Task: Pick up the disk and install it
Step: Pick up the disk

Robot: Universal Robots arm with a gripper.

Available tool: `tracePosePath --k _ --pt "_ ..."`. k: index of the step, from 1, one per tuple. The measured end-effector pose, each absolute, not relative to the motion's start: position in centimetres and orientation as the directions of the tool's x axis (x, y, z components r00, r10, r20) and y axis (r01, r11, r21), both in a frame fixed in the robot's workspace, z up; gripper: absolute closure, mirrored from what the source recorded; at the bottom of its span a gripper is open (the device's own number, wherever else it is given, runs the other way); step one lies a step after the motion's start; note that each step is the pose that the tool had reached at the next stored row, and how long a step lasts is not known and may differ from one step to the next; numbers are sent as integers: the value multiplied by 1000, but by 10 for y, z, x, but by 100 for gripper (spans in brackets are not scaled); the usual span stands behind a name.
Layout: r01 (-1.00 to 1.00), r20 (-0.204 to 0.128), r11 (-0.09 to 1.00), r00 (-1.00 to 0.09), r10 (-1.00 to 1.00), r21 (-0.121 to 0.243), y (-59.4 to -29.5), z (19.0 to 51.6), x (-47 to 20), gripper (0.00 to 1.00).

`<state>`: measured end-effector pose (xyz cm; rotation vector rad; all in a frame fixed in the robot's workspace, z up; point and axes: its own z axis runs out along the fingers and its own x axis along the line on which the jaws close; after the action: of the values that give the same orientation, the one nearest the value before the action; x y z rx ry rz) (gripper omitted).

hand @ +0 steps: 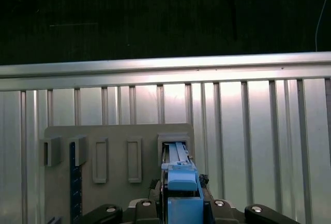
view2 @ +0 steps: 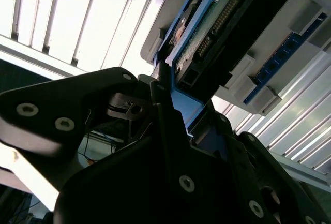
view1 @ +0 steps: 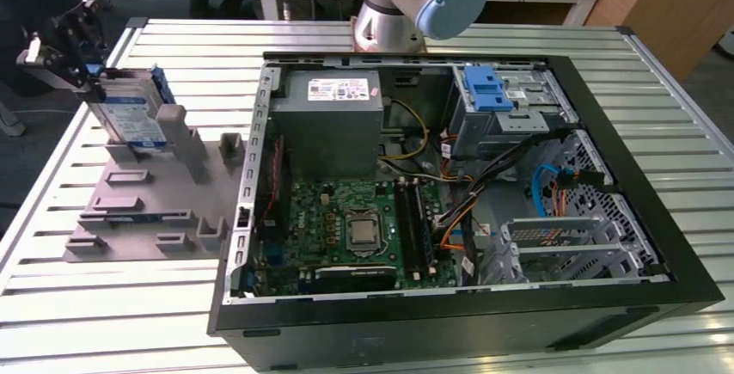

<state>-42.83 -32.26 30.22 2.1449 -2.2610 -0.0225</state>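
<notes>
End effector [view1: 94, 80] looks clamped on the disk [view1: 131, 112], which stands upright over the grey holder [view1: 137, 206] on the bench [view1: 58, 305]. Contact spot's mostly hidden, can't tell if it's clear of its slot.

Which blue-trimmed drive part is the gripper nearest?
The disk, upright in the grey holder outside the case, right at the gripper; the blue-latched cage sits inside the case.

arm [view1: 396, 0]: reaching exterior view's left | pincer [view1: 94, 77]: clamped on disk [view1: 129, 112]
</notes>
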Motion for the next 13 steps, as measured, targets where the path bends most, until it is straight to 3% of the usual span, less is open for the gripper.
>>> tracePosePath --k 13 --pt "-998 8 53 -53 -999 28 -323 310 -428 63"
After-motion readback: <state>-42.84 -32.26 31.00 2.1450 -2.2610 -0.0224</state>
